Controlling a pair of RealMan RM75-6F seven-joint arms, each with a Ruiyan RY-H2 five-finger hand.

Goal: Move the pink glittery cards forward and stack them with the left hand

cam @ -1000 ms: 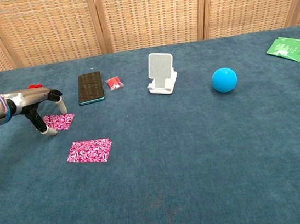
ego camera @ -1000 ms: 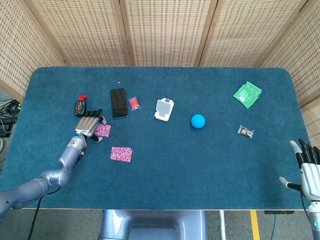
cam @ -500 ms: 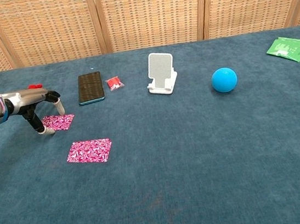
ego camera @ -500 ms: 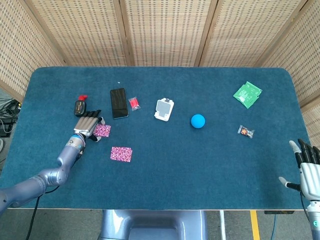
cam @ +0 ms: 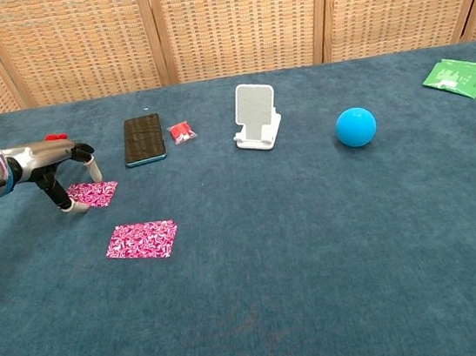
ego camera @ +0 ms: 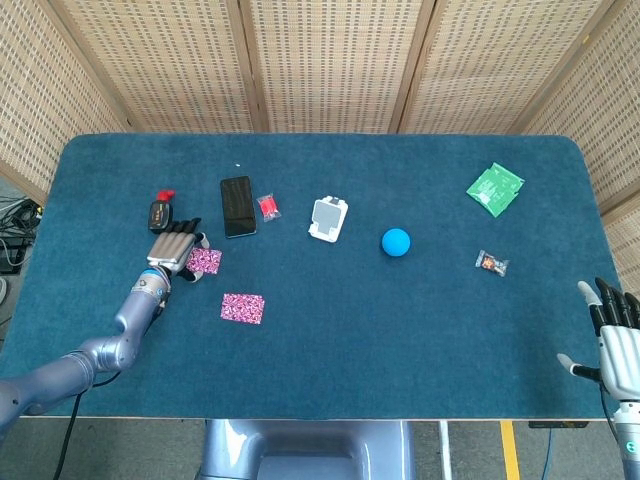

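Currently on step one: far pink glittery card just left of the black phone, nearer the robot. Left hand arched over that card's left edge, fingers spread, tips down at or on the felt; contact unclear, nothing pinched. Second pink card well nearer than the phone, apart from the first, untouched. Not stacked yet. Next, likely: pin or pinch one card, slide onto the other, square edges. Thin cards on felt, hard to lift. Right hand far right of the phone, idle, spread, empty.
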